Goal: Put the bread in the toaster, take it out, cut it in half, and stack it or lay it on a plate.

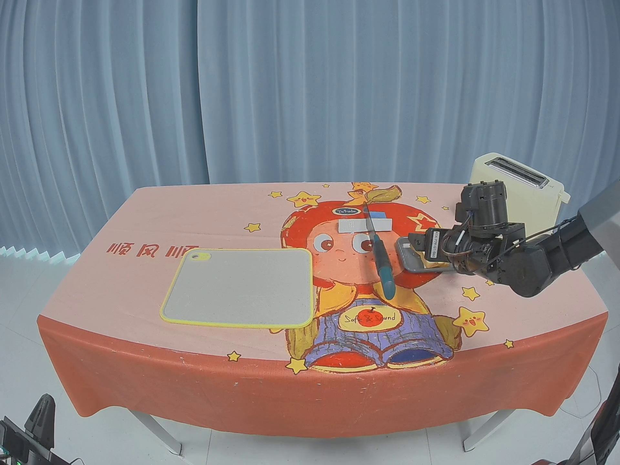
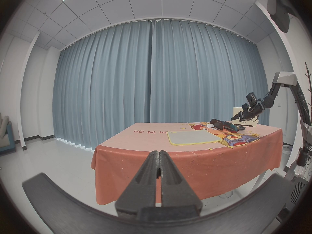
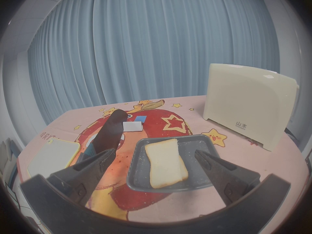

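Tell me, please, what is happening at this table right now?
The right gripper hangs open just above a slice of bread that lies on a grey tray beside the toaster. It holds nothing, so the bread has not yet gone in. A knife lies on the tablecloth between the tray and the cutting board. The left gripper is shut and sits well away from the table.
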{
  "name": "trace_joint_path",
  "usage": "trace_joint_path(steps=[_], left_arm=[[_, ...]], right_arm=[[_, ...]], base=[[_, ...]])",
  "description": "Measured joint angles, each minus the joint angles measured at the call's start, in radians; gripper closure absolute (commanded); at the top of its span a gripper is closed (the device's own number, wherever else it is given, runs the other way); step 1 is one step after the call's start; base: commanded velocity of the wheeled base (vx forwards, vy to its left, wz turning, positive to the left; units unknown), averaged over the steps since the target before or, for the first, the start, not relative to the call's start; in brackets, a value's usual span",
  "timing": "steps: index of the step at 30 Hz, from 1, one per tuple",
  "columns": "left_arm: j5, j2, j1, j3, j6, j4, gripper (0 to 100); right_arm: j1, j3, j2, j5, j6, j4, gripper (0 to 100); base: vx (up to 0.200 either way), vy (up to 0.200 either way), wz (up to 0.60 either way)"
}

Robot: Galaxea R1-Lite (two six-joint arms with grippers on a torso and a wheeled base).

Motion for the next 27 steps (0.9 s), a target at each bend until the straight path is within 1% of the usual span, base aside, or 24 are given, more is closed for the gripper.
trace_joint_path(steps=[11, 17, 22, 27], left_arm=[[0.0, 0.0, 0.0, 0.0, 0.0, 0.0, 100], [0.0, 0.0, 0.0, 0.0, 0.0, 0.0, 100], [0.0, 0.0, 0.0, 0.0, 0.0, 0.0, 100], [0.0, 0.0, 0.0, 0.0, 0.0, 0.0, 100]], right_arm=[[-0.006, 0.134, -0.158, -0.004, -0.004, -0.015, 0], [-0.033, 0.177, -0.228, -0.007, -0.004, -0.017, 0], [-0.037, 0.206, -0.275, -0.008, -0.005, -0.018, 0], [-0.045, 0.234, -0.308, -0.017, -0.005, -0.017, 0]], base=[[0.0, 0.0, 0.0], [0.0, 0.0, 0.0], [0.0, 0.0, 0.0], [0.0, 0.0, 0.0]])
